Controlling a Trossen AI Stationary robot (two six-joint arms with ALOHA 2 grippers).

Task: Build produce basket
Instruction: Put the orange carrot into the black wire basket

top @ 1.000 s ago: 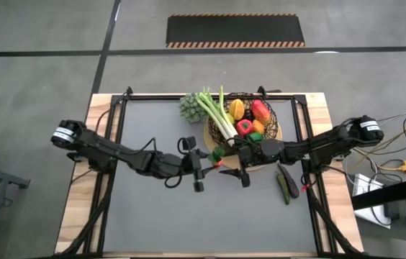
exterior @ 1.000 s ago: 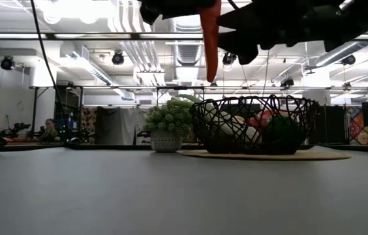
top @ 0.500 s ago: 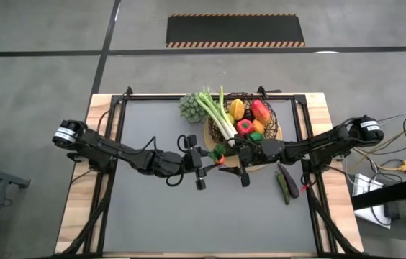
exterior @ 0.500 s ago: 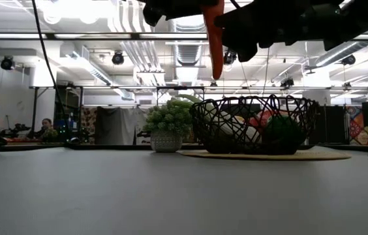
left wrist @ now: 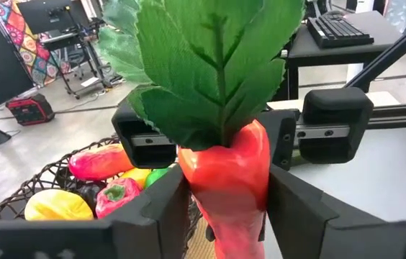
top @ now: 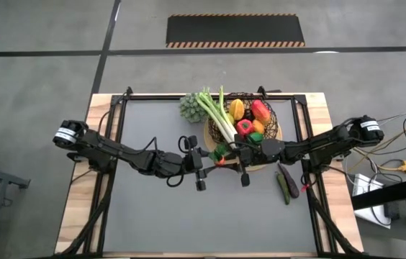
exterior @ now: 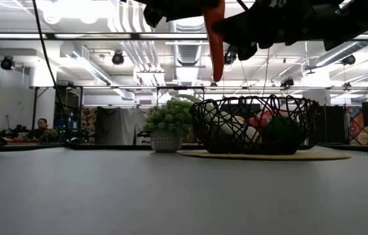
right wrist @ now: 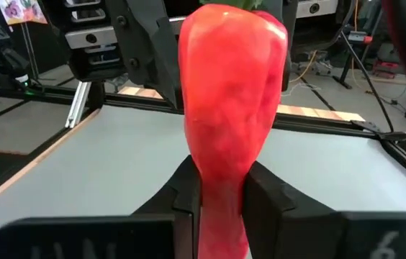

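An orange-red carrot (exterior: pixel 214 39) with green leaves (left wrist: pixel 210 65) hangs upright in the air, tip down, just in front of the basket. My left gripper (left wrist: pixel 226 216) and my right gripper (right wrist: pixel 224 208) are both shut on it, facing each other above the table's middle. The dark wire basket (top: pixel 273 115) stands on a tan mat at the far side. It holds a leek (top: pixel 216 115) and red, yellow and orange pieces. My left gripper pinches the carrot's thick upper part (left wrist: pixel 188 180), just below the leaves, between its two fingers (left wrist: pixel 161 208). The fingers come level from the table's left and lie across the carrot, which hangs upright and clear of the table. My right gripper pinches the carrot's narrower lower part (right wrist: pixel 221 169) between its two fingers (right wrist: pixel 183 194). It comes level from the table's right, across the carrot. The carrot's tip (exterior: pixel 214 77) hangs free below both grippers.
A small potted plant (top: pixel 188 106) stands left of the basket. A dark purple piece and a green one (top: pixel 287 185) lie on the table near its right edge. The near half of the grey table (top: pixel 188 223) is open.
My right gripper has shut on the carrot's lower part. My left gripper has kept its hold, and the carrot has stayed upright at the same height.
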